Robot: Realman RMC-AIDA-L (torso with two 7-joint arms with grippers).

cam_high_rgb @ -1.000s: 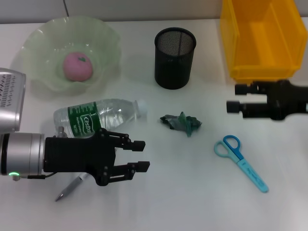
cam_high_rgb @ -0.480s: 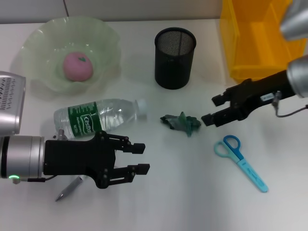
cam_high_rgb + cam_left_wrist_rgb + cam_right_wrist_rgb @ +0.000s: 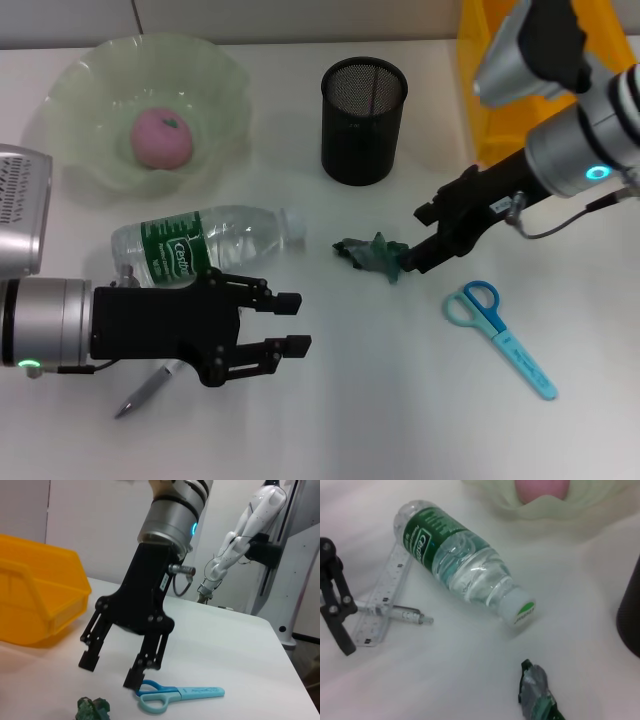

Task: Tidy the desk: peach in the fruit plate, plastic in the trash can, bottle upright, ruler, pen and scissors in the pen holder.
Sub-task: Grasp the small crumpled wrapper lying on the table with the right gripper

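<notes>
A pink peach lies in the pale green fruit plate. The clear bottle with a green label lies on its side. Crumpled green plastic sits mid-table, and my right gripper is open right beside it on its right, low over the table. Blue scissors lie to the right. My left gripper is open in front of the bottle. A pen pokes out from under that arm. The right wrist view shows the clear ruler beside the pen.
The black mesh pen holder stands at the back centre. The yellow trash can is at the back right, behind my right arm. In the left wrist view my right gripper hangs over the plastic next to the scissors.
My right arm swung left and lowered from in front of the yellow bin to just beside the plastic. The left arm has barely moved.
</notes>
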